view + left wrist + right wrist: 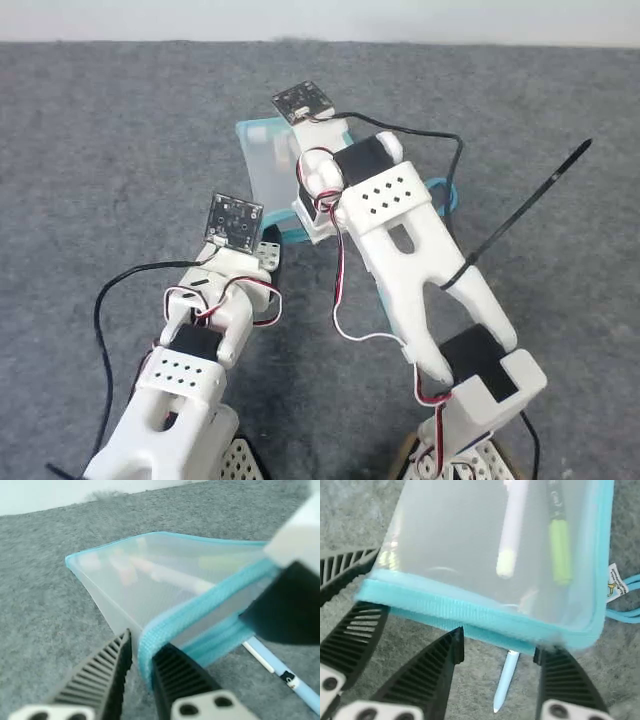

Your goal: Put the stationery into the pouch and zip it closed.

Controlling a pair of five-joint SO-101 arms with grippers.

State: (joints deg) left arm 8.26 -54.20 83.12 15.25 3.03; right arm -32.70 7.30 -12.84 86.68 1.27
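Pinching the pouch point(165, 580) by its zipper-edge corner, the left claw point(144, 647) holds narrow. The right claw point(497, 645) gapes wide at that edge, upper centre, with grey worktop point(100, 130) open around.

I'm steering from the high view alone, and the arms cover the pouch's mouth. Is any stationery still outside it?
Observer: Yes. A light blue pen lies on the grey mat, partly under the pouch at its zipper band.
Operator: Is anything holding the pouch?
Observer: The left gripper is shut on the zipper band at one corner.
Operator: And the right one?
Observer: The right gripper is open, with the pen's tip between its fingers but not gripped.
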